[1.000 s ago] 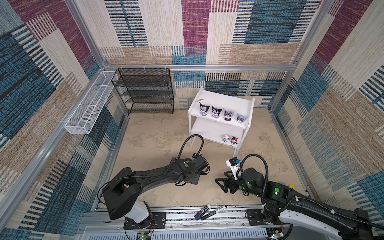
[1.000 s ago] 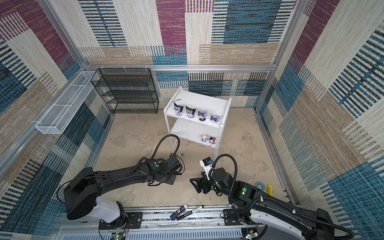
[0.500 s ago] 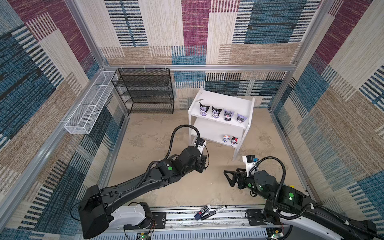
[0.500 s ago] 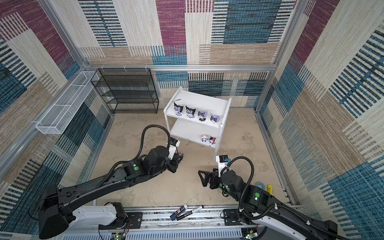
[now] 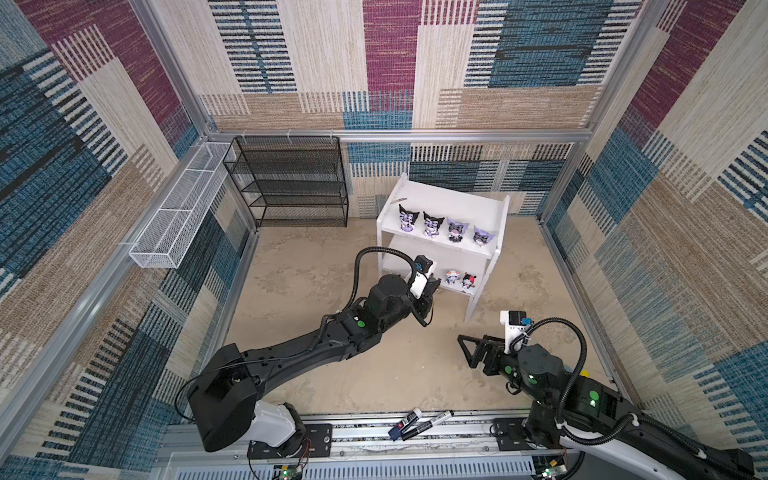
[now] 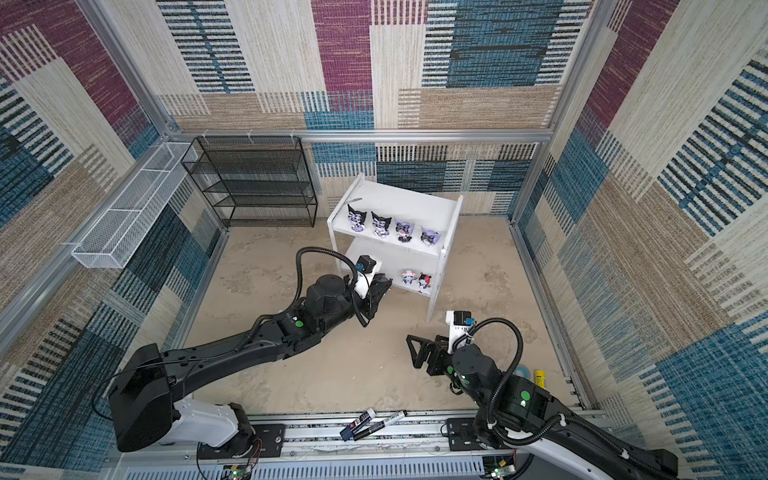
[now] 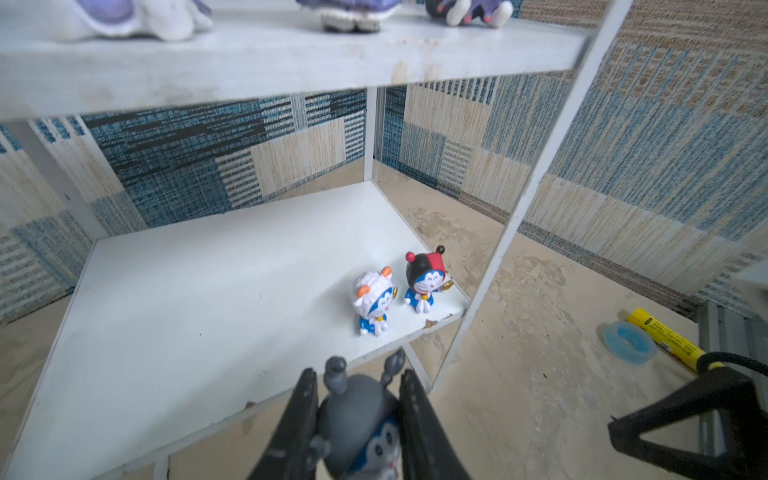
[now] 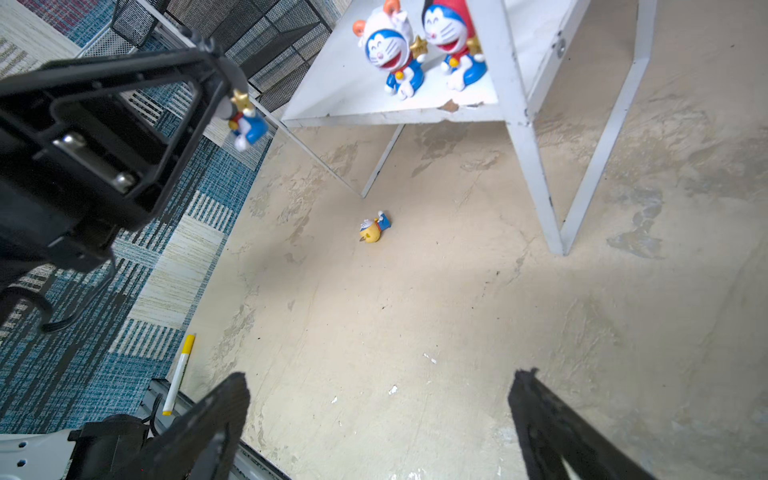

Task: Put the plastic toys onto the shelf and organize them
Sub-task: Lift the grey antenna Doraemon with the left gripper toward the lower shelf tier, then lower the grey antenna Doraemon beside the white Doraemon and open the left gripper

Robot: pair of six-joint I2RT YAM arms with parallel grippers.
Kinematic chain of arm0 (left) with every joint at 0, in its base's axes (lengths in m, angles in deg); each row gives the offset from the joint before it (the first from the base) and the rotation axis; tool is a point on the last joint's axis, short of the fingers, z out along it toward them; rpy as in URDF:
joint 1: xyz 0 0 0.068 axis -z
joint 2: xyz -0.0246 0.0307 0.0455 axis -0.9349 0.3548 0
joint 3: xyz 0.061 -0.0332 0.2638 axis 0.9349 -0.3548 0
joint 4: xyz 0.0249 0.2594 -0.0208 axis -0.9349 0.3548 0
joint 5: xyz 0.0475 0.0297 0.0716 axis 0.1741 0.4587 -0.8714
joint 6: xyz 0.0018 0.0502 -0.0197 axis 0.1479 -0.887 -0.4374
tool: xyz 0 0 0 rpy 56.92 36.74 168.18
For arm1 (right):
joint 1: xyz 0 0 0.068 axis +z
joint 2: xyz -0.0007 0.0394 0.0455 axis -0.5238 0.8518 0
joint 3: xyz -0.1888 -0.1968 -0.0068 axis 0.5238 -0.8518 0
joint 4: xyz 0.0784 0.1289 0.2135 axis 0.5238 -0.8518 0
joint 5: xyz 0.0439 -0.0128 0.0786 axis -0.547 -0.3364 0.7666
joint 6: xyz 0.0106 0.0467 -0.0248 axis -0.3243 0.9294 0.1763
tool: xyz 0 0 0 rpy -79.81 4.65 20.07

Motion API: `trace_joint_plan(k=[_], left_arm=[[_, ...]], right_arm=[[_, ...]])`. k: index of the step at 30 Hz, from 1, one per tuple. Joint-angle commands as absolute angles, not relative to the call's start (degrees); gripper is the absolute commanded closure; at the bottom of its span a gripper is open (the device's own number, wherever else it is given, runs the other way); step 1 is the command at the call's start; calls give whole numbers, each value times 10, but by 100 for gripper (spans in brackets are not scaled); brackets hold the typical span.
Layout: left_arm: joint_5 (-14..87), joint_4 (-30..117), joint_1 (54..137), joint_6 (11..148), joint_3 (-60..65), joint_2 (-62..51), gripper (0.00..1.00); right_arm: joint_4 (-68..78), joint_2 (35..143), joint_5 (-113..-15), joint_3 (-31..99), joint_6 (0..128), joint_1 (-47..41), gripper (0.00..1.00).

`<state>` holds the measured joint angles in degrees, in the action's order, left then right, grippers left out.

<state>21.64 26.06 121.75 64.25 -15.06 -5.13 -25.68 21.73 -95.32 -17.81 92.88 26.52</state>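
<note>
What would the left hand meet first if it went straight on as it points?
Likely the lower board of the shelf, near the white-hatted toy; the left hand carries a grey toy. Depth unclear.

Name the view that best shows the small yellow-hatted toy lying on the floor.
Right wrist view: the yellow-hatted plastic toy lies unobstructed on the floor before the white two-tier shelf. No other view shows it.

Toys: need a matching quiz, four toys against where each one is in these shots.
1. Grey-hat toy
2. Yellow-hat toy
3. Red-and-black-hat toy
4. Hooded toys

A. Shelf, top board
B. Lying on the floor
C. Shelf, lower board
D. In the left gripper

Pairs: 1-D, 2-B, 3-C, 4-A.
</note>
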Motion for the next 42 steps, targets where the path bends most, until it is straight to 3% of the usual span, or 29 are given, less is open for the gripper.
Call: trace_joint_plan(k=[1, 14, 42], left_arm=[[260, 145, 1208, 596, -161, -32, 75], [334, 51, 1162, 595, -162, 40, 75], [395, 23, 1110, 626, -137, 111, 74]], right_arm=[[-253, 212, -965, -180, 935, 266, 0], [-243, 200, -956, -186, 922, 266, 0], [-234, 197, -943, -190, 915, 266, 0]])
